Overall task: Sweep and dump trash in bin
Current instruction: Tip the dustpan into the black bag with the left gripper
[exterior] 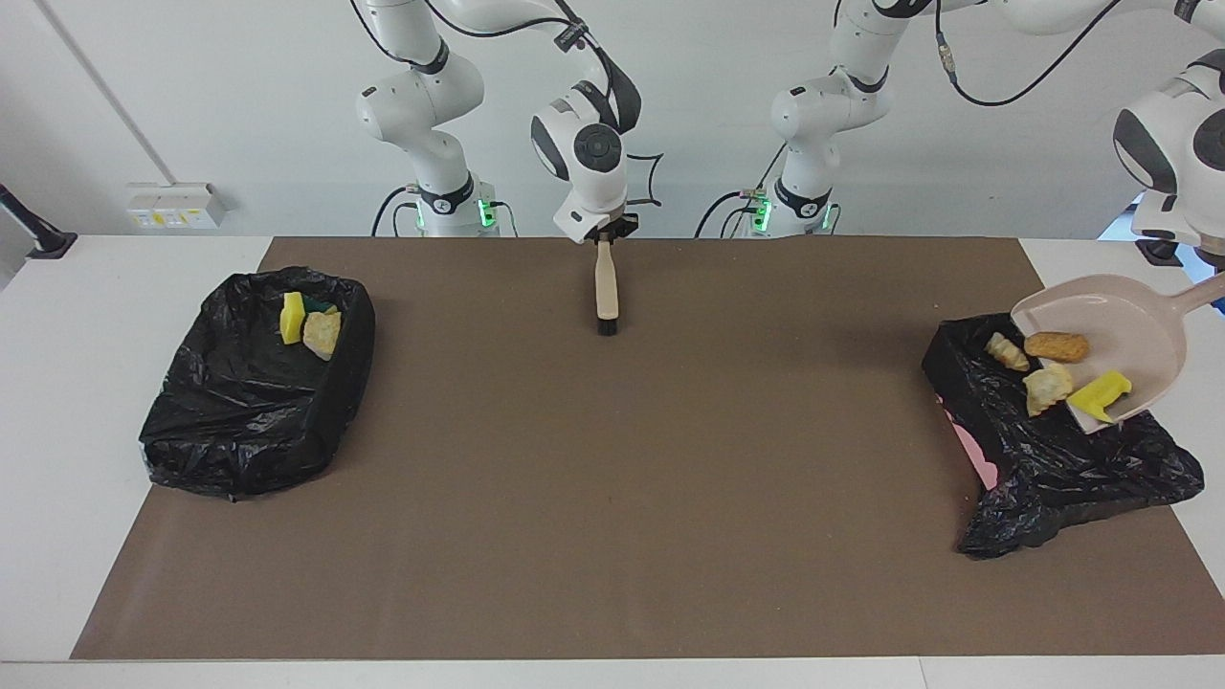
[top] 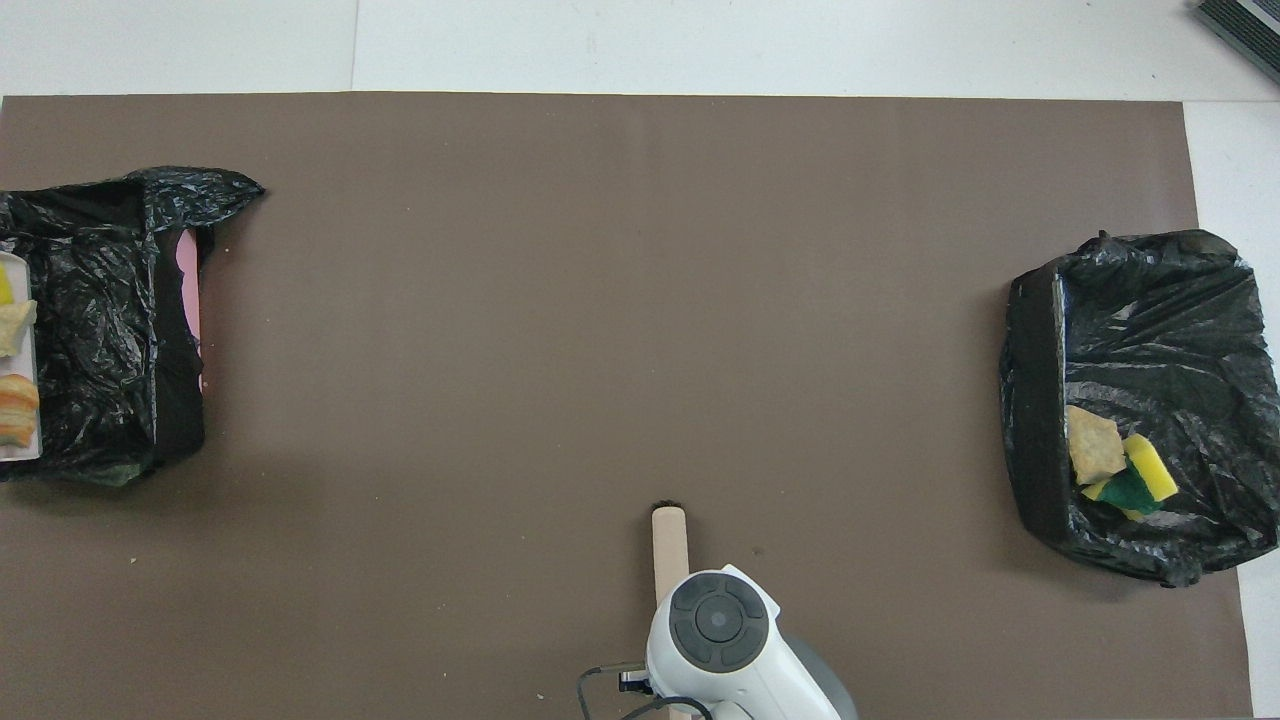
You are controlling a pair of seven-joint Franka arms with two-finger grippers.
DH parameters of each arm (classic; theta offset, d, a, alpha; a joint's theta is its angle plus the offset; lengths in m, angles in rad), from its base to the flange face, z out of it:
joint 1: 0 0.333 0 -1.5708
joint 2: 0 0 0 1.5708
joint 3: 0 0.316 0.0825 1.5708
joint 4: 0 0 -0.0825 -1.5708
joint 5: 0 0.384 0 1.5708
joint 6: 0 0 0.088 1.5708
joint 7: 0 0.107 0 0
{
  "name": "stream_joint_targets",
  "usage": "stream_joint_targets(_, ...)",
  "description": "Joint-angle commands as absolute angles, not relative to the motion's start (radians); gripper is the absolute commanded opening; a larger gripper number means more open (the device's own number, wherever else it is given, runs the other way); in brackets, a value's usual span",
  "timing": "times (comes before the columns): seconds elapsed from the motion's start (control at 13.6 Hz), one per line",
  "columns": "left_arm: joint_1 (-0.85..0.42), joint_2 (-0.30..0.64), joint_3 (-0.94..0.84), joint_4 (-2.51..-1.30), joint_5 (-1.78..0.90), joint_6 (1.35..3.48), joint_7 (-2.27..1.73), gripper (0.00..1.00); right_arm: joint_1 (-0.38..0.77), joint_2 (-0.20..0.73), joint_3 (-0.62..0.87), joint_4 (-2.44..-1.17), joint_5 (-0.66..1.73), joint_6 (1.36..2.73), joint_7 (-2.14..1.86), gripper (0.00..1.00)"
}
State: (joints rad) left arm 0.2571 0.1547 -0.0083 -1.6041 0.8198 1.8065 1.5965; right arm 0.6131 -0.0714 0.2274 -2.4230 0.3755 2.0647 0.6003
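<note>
While the dustpan (exterior: 1124,335) is tipped over the black-lined bin (exterior: 1053,450) at the left arm's end of the tabletop (exterior: 124,258), its trash chunks (exterior: 1048,388) are seen sliding off its lip: a tan piece, an orange-brown piece, a pale piece and a yellow piece, all over the bin's liner. The dustpan's handle is carried out past the frame edge, so the left gripper is not seen, though its fingers are taken to be closed on that handle. The hand brush (exterior: 605,292) is held nearly level over the brown mat (exterior: 612,459) by the right gripper (exterior: 604,233), whose fingers are clamped on its handle. More chunks (exterior: 308,323) are seen in a second black-lined bin (exterior: 249,402) at the right arm's end.
</note>
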Motion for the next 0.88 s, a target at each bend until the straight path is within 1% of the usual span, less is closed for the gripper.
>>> stream_joint_targets(0.0,0.22,0.16,0.002,-1.559,0.915,1.734,1.595,0.0,0.603,-0.055,0.23,-2.442,0.393,2.095,0.548,0.63)
stream_joint_targets(0.07,0.18,0.155,0.002,-1.557,0.952,1.695,1.595,0.0,0.603,-0.055,0.229,-2.441,0.393,2.092,0.517,1.0)
stream_joint_targets(0.29,0.134,0.153,-0.002,-1.499,0.968,1.57,1.595,0.0,0.598,-0.048,0.229,-2.434,0.391,2.092,0.534,1.0)
stream_joint_targets(0.37,0.129,0.147,-0.005,-1.497,0.959,1.531,1.595,0.0,0.598,-0.046,0.229,-2.431,0.391,2.094,0.532,1.0)
stream_joint_targets(0.51,0.071,0.085,-0.003,-1.499,0.918,1.494,1.582,0.0,0.595,-0.038,0.229,-2.424,0.391,2.094,0.531,1.0)
stream_joint_targets(0.66,0.058,0.071,-0.005,-1.511,0.804,1.455,1.466,0.0,0.572,-0.011,0.227,-2.376,0.391,2.091,0.529,1.0)
stream_joint_targets(0.81,0.023,0.055,-0.006,-1.525,0.65,1.41,1.276,0.0,0.525,-0.006,0.226,-2.335,0.387,2.083,0.526,1.0)
